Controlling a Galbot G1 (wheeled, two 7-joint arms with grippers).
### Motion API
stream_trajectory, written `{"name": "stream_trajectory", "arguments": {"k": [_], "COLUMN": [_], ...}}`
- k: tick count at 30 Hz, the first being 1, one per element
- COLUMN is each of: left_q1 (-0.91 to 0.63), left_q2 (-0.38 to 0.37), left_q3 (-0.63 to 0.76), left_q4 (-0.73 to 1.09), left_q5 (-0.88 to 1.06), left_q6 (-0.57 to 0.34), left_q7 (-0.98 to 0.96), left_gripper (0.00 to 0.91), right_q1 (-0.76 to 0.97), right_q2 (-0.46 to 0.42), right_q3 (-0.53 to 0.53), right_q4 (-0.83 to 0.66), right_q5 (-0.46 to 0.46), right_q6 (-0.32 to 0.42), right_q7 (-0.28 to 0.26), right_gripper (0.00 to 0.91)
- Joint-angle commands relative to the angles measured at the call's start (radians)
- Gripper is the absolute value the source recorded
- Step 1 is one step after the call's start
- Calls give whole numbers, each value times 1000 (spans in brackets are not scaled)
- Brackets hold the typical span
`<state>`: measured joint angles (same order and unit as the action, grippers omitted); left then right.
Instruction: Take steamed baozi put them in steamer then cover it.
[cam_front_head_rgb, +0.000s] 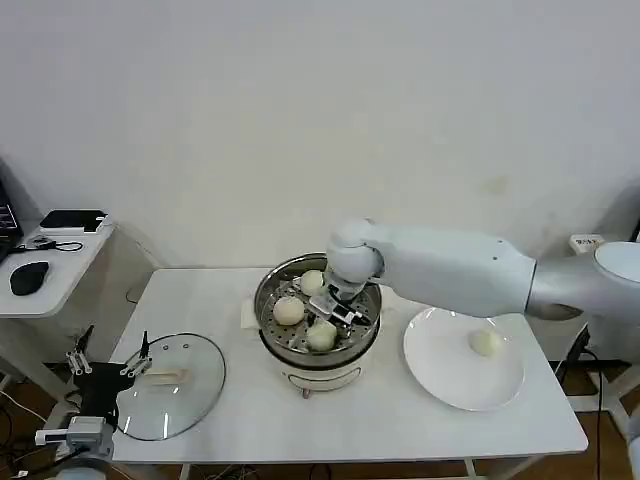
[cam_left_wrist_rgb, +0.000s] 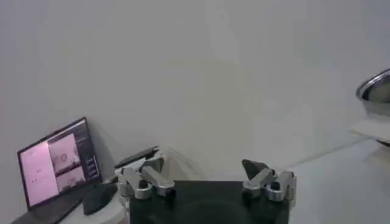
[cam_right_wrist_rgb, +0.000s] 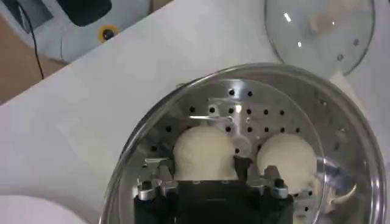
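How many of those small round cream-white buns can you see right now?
4. Three sit in the shiny steel steamer pot: one at the back, one on the left, one at the front by the right gripper. The fourth lies on the white plate.

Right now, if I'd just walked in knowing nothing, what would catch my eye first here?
Probably the big white right arm reaching over the table, its right gripper down inside the shiny steamer, fingers opening near a baozi on the perforated tray. Two more buns sit in the pot, and one bun waits on the white plate beside it. The glass cover lies flat near the idle left gripper.
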<state>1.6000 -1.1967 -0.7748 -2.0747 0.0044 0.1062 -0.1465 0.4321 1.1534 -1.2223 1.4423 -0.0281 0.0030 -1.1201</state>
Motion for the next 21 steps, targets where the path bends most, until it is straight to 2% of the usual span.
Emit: {"name": "stream_trajectory", "arguments": {"k": [1, 5, 10, 16, 17, 21], "left_q1": [0, -1, -6, -15, -18, -23], "left_q2": [1, 3, 6, 19, 22, 27], "left_q3": [0, 1, 6, 10, 11, 13], "left_q4": [0, 0, 2, 4, 5, 2], "left_q5": [0, -1, -1, -8, -11, -21], "left_q6": [0, 1, 2, 4, 4, 4], "left_q7": [0, 1, 1, 2, 3, 4], "left_gripper": [907, 907, 907, 907, 907, 907], "right_q1": [2, 11, 26, 59, 69, 89], "right_q2": [0, -18, -70, -156, -177, -249], "right_q3": [-1, 2, 61, 172, 187, 200], "right_q4": [3, 10, 7, -45, -63, -105], "right_q5": [-12, -4, 18, 126, 155, 164], "right_q6": [28, 28, -3, -84, -134, -179], "right_q7": [8, 13, 24, 56, 60, 64], "right_gripper": [907, 907, 907, 907, 907, 907]}}
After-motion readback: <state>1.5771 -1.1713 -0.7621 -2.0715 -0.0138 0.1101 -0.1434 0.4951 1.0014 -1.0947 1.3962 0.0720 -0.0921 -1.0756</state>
